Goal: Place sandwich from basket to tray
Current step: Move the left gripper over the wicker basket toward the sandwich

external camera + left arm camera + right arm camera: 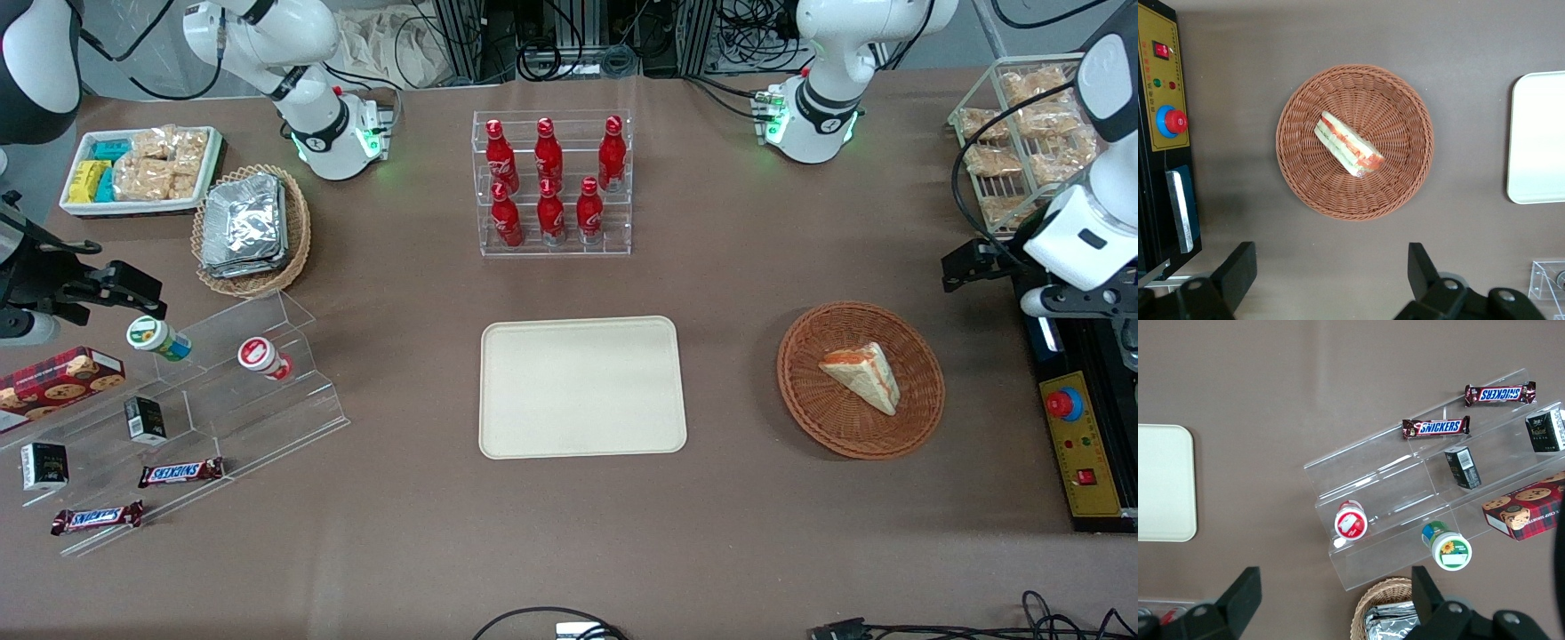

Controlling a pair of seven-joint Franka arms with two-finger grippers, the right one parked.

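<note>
Sandwich lies on its side in the wicker basket, well apart from the tray. My end effector hovers above, fingers spread wide, holding nothing. Soft bread could crush or tip if I close off-centre.

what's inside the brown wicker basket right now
Only the sandwich lies in the basket, on its side with the filling edge showing. The weave under it is covered. The gripper hangs open above the basket, holding nothing. The tray is bare.
</note>
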